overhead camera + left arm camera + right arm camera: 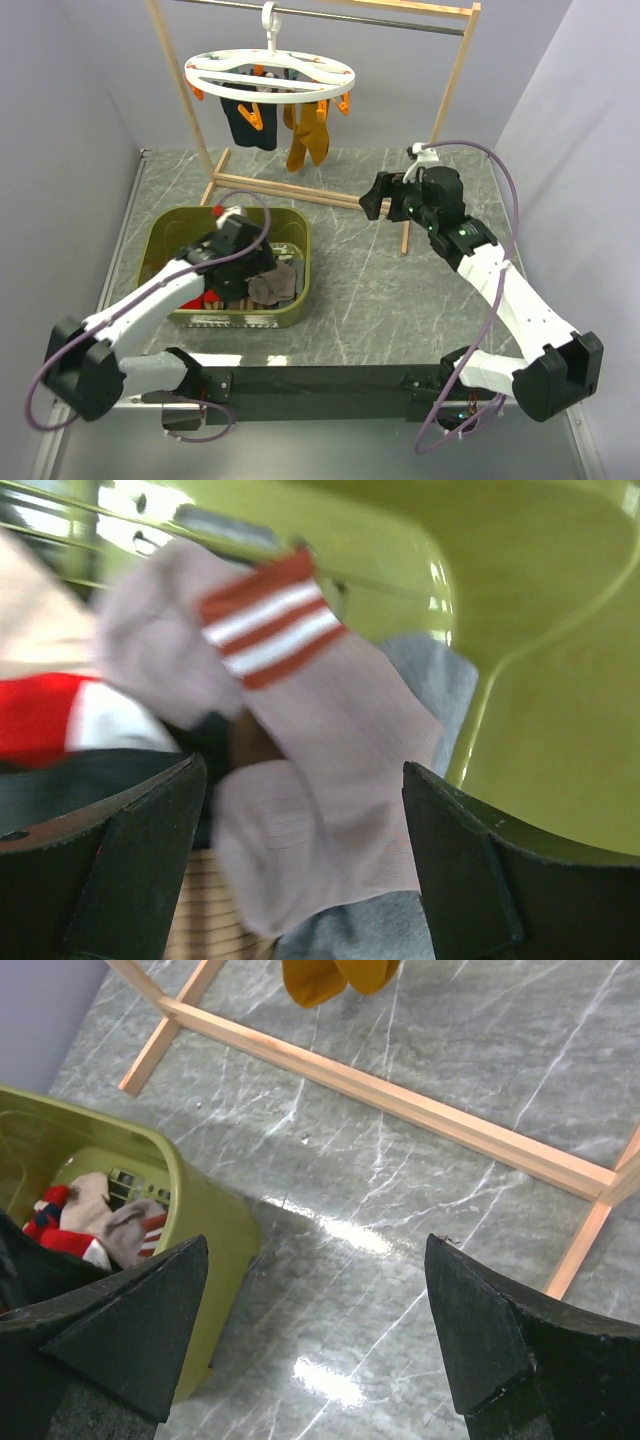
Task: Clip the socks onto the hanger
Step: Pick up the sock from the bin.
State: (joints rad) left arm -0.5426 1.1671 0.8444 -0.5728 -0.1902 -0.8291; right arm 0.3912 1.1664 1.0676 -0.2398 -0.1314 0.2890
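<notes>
In the top view the socks (272,285) lie inside an olive-green bin (303,250) at about 9 o'clock from the middle of the table (380,300). From the left wrist they look pale taupe, soft and crumpled, with a fine ribbed knit. One cuff (268,615) points toward 11 o'clock and carries dark red and white stripes. This view is a little blurred. Other clothes lie around them: a red and white piece (50,715) at 9 o'clock and a grey cloth (440,680) at 3 o'clock.

The left gripper (302,770) is spread wide just over the taupe fabric, one finger on each side, and it grips nothing. I cannot tell whether the fingers touch the cloth. The right gripper (316,1245) is also spread to its widest and empty. It hangs above bare table at about 1 o'clock in the top view, near the low bar of the wooden rack (400,1100).

The hanger (335,70) hangs at about 11 o'clock from the rack's top rod. It is a white oval ring with orange clips (343,103). A dark navy sock (245,120) and mustard socks (307,140) hang from its far side, and the clips at its 9 and 3 o'clock ends hang free.

The bin's wall rises close at 3 o'clock of the left gripper — little room on that side. Between the bin and the rack's foot at 3 o'clock the marble table lies open.
</notes>
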